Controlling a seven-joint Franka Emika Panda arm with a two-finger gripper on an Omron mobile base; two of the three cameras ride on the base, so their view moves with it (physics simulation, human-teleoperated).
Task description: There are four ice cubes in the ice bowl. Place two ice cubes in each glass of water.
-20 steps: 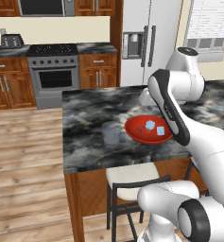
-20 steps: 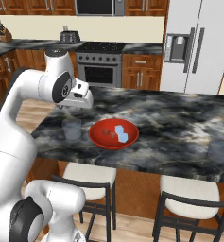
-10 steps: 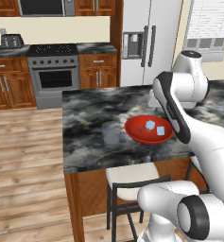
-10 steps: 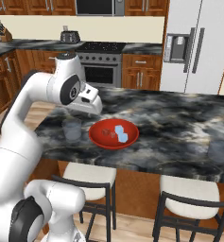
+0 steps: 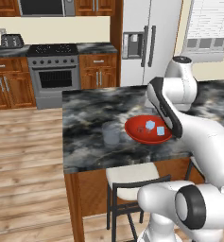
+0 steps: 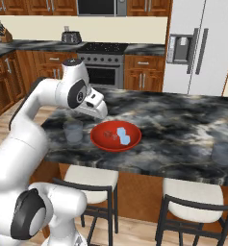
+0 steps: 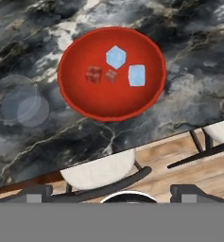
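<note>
Ice cubes (image 7: 116,57) lie in the red ice bowl (image 7: 80,106) on the dark marble counter (image 7: 193,85) below me: two pale blue, two small and reddish-looking. My gripper (image 7: 111,196) has come down since a second ago, its fingers spread wide, holding nothing. Beside the bowl stands one glass of water (image 7: 19,100); another glass (image 6: 224,153) sits far along the counter.

No readable text, label, brand, number or sign anywhere. Fridge (image 5: 142,42) door panel blank. Stove (image 5: 53,75) front bare of markings. Microwave (image 6: 98,6) face unlettered. Red bowl (image 7: 80,101) and glass (image 7: 16,101) plain. Window blind (image 5: 205,23) shows only slats.
</note>
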